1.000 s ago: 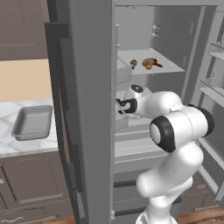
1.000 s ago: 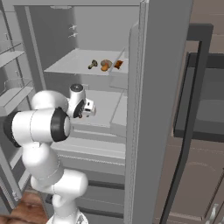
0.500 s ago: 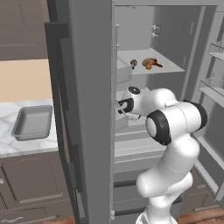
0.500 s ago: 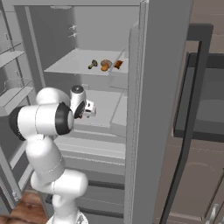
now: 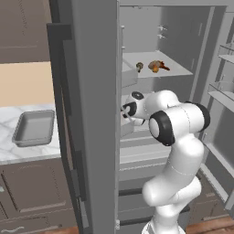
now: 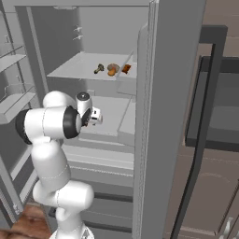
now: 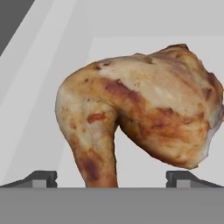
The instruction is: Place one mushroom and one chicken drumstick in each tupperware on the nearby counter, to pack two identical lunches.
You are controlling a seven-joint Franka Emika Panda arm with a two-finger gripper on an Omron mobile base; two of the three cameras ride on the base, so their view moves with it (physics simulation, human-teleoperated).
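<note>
In the hand view a browned chicken drumstick (image 7: pixel 140 113) looms close on a pale fridge shelf. Its thin end reaches down between the two spread fingertips (image 7: pixel 41 178) of my gripper (image 7: pixel 112 178), which is open and touches nothing. In the base views the gripper (image 5: pixel 124 111) (image 6: pixel 96 116) is inside the open fridge at the middle shelf. On the shelf above lie a small tan mushroom (image 5: pixel 139 66) (image 6: pixel 99 69) and another chicken drumstick (image 5: pixel 156 66) (image 6: pixel 113 69). One grey tupperware (image 5: pixel 34 128) sits on the white marble counter (image 5: pixel 9 153) at the left.
The open fridge door (image 5: pixel 93 114) stands between the arm and the counter. The other door's shelves (image 5: pixel 224 87) hang at the right. A grey fridge wall (image 6: pixel 172 93) and a dark fridge door handle (image 6: pixel 205 93) are on the right side.
The arm's elbow has swung a little toward the fridge and the hand has edged slightly further in. The gripper has stayed open.
</note>
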